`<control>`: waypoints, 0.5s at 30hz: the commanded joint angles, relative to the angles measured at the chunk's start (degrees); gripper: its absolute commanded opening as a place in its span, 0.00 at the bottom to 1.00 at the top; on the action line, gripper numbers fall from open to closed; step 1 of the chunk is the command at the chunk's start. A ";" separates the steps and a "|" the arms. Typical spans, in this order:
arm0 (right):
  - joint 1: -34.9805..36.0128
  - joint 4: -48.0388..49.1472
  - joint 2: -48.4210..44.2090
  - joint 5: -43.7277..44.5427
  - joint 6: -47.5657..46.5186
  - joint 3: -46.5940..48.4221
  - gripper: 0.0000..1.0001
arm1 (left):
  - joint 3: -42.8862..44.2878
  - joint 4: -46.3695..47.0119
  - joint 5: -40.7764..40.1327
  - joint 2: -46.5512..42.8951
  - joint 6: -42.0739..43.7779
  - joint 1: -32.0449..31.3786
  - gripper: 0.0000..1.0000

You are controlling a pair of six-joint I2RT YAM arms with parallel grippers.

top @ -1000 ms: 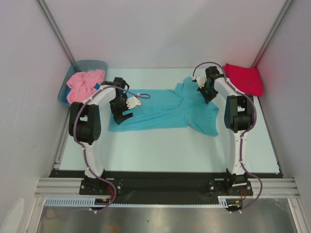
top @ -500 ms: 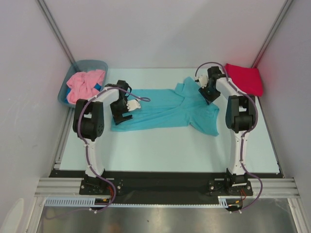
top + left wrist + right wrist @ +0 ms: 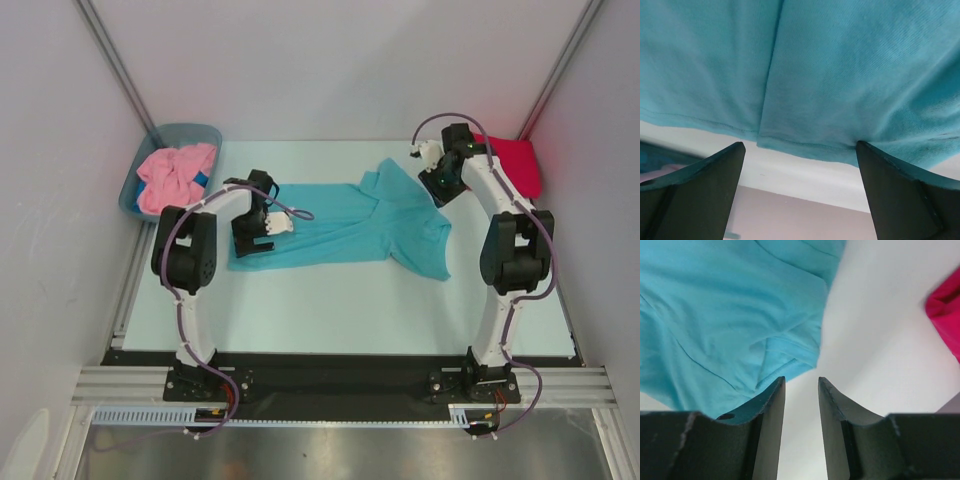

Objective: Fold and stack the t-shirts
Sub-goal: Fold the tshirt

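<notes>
Top external view: the turquoise t-shirt point(image 3: 340, 225) lies spread flat in the middle of the table point(image 3: 300, 310), long side running left to right. The crimson red t-shirt point(image 3: 515, 165) sits folded at the upper right corner. The pink t-shirt point(image 3: 175, 172) is bunched in the grey-blue tub point(image 3: 195, 132) at upper left. The left gripper point(image 3: 252, 240) is down at the turquoise shirt's left end. The right gripper point(image 3: 440, 190) is at its upper right edge.

Left wrist view: the left gripper point(image 3: 800, 150) has its fingers point(image 3: 700, 200) wide apart with nothing clamped. The turquoise t-shirt point(image 3: 830, 75) fills the upper frame, and its hem edge runs between the fingertips.

Right wrist view: the right gripper point(image 3: 801, 382) has a narrow gap with only bare table point(image 3: 875, 365) in it. The turquoise t-shirt point(image 3: 730, 315) is at upper left, not touching the left fingertip. The crimson red t-shirt point(image 3: 947, 315) is at the right edge.
</notes>
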 commanded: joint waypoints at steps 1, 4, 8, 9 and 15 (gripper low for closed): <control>-2.31 -1.62 -2.52 0.33 -0.26 -0.92 0.38 | -4.76 4.36 -5.69 0.88 4.09 1.17 1.00; -3.10 -1.88 -3.66 0.15 -0.43 -2.06 0.38 | -6.35 4.53 -6.57 0.44 5.32 1.60 1.00; -3.28 -1.44 -4.80 0.15 -0.35 -3.82 0.38 | -7.50 4.45 -8.77 0.53 7.17 2.83 1.00; -3.36 -1.44 -4.89 0.15 -0.26 -3.91 0.38 | -7.58 4.27 -8.94 0.53 7.52 3.53 1.00; -3.28 -1.70 -4.45 -0.55 0.27 -3.12 0.38 | -7.76 4.45 -12.46 1.93 10.42 6.78 1.00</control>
